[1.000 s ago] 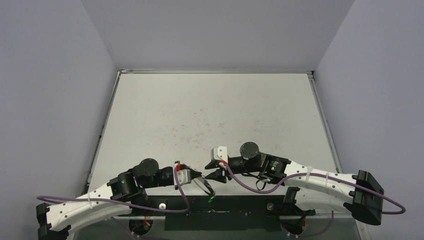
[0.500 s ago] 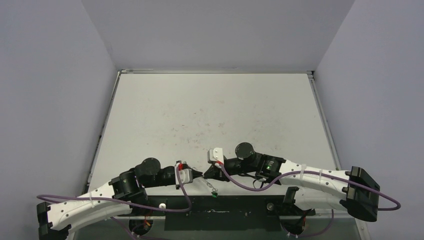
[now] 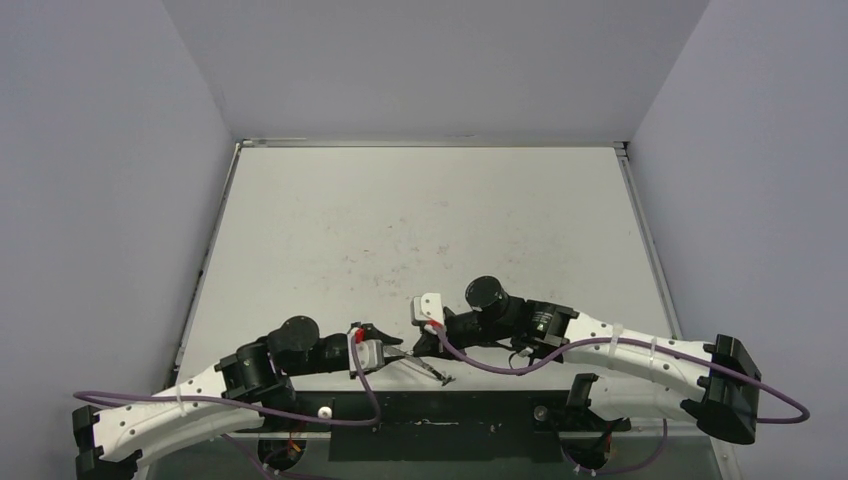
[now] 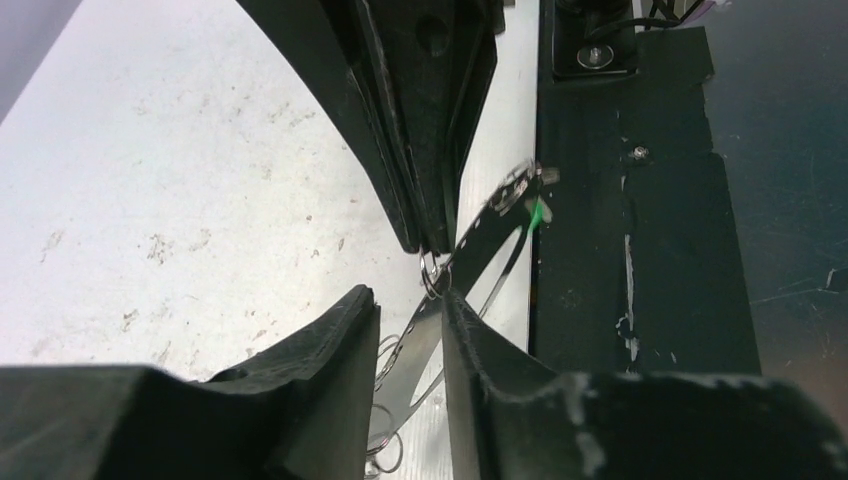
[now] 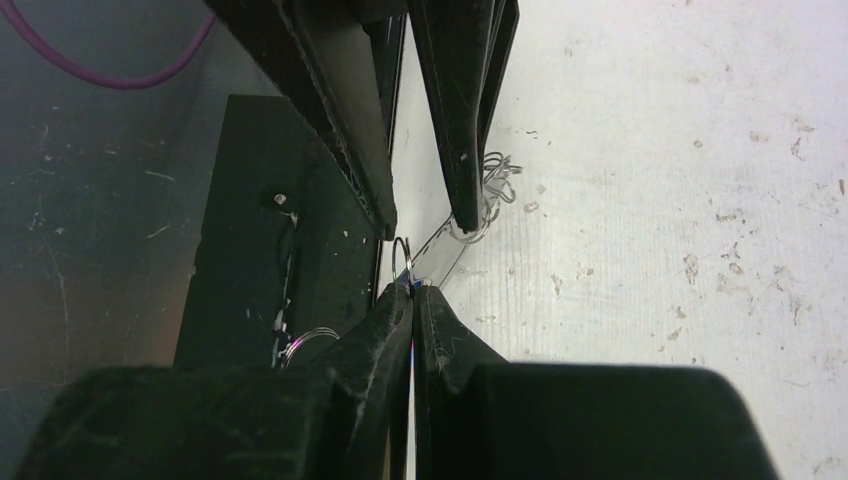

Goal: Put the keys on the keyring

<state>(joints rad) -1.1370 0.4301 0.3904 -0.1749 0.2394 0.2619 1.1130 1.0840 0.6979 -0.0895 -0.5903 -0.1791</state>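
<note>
Nearest me, a black mounting strip [image 4: 620, 250] runs along the front edge of the worktop [image 3: 420, 220], and the action sits right at that edge. The green key [image 4: 538, 212] hangs at the far end of the keyring [image 4: 505, 195], over the pale surface, just short of the black strip. If the ring drops, I judge the key could land on the dark strip, where I would struggle to spot it. The left gripper [image 4: 408, 298] has its jaws partly open, and the ring's thin wire runs through the gap. I cannot tell whether either pad touches it. That loose hold is my main worry, because the ring could slide or swing out. Tip to tip with it, the right gripper [image 5: 412, 288] has its jaws closed on what looks like the blue key [image 5: 410, 285]. Only a blue fleck and a tiny wire loop [image 5: 402, 252] show at its tips. So small a pinch could let the key twist or pop free if the ring tugs on it. The two sets of tips nearly meet, so a small misjudged push could knock them together. Beyond them the worktop stretches away, scuffed and pale.
</note>
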